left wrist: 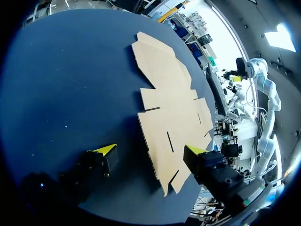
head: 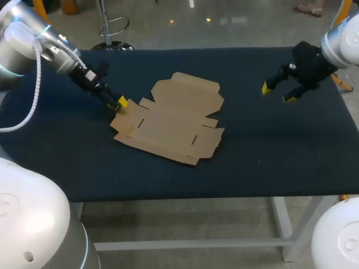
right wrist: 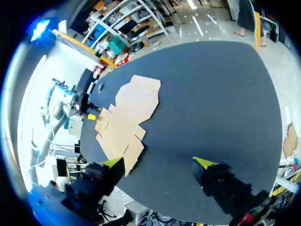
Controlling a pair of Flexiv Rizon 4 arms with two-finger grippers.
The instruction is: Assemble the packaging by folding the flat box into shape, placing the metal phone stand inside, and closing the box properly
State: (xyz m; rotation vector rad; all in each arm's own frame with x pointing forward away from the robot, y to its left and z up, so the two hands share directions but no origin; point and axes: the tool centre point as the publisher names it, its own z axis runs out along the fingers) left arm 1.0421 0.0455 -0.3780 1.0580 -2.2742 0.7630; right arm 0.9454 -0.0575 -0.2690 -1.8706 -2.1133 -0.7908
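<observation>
Surface [head: 269, 157]: dark blue and flat. It carries the box near its middle.
Box [head: 174, 120]: brown cardboard, unfolded. It lies flat on the surface with all flaps spread out and its slots and cut lines facing up. It is nearer the left arm than the right arm.
Left arm [head: 33, 45]: enters from the left side and slants down to the left corner of the box.
Right arm [head: 342, 39]: enters from the right side and ends over the far right part of the surface, well apart from the box.
Left fingers [head: 122, 102]: apart. In the left wrist view, one yellow tip is over bare surface just beside the box. The other tip is at the opposite edge of the same end flap, so this end of the box lies between them. They do not clamp the cardboard. Contact with the box cannot be told.
Right fingers [head: 265, 88]: apart, yellow tips pointing down at bare surface, holding nothing.
</observation>
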